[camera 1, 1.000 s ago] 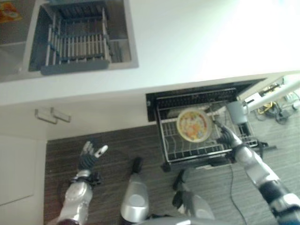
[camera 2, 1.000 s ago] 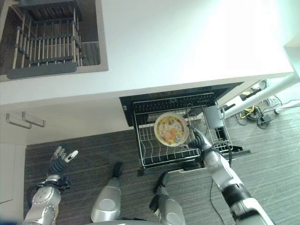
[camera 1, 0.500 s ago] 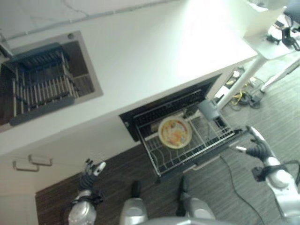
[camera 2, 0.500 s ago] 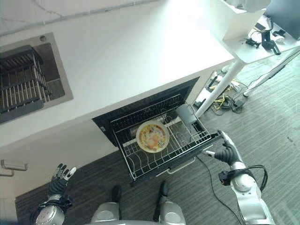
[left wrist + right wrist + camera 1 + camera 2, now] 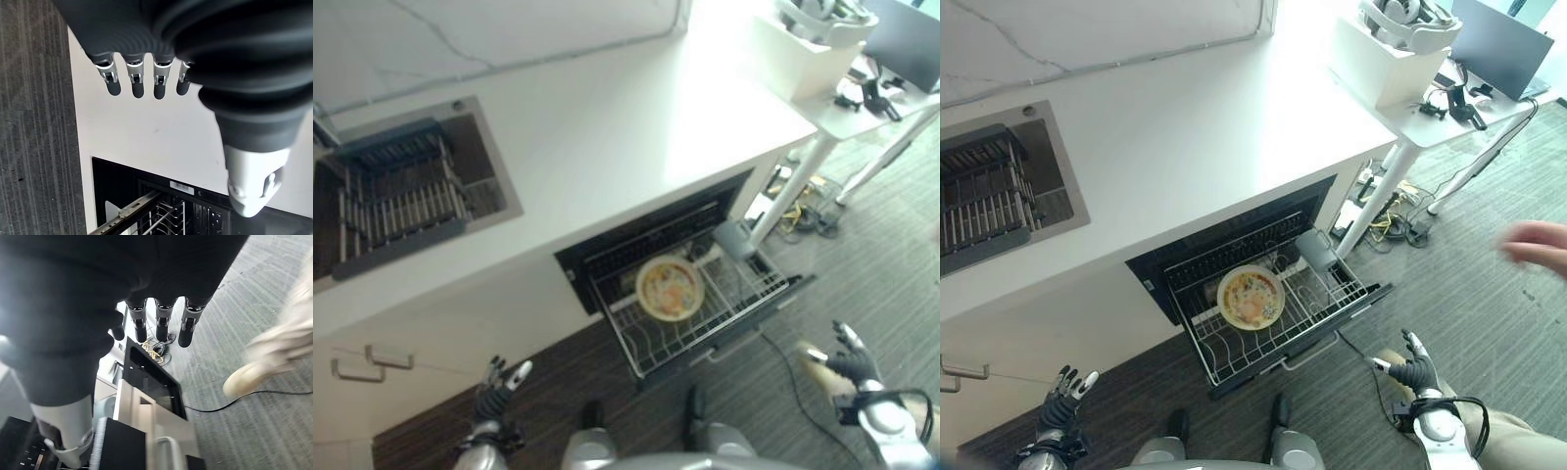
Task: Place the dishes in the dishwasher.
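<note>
A yellow patterned plate (image 5: 670, 287) lies face up in the pulled-out wire rack (image 5: 646, 348) of the dishwasher (image 5: 1175, 262) under the white counter. My right hand (image 5: 1415, 373) hangs low over the floor, well right of the rack, open and holding nothing; its fingers (image 5: 163, 323) stretch straight. My left hand (image 5: 496, 392) is low by the cabinet front at the left, open and empty, with straight fingers (image 5: 135, 83).
A sink (image 5: 494, 191) with a dark dish rack (image 5: 399, 201) sits in the counter at the left. A side table (image 5: 1449, 108) with a white box stands at the right. A person's hand (image 5: 1538, 247) and shoe (image 5: 249, 377) show near my right arm.
The camera has risen and swung, showing more of the counter. My right hand has risen and moved farther from the rack. A person's hand has come in at the right.
</note>
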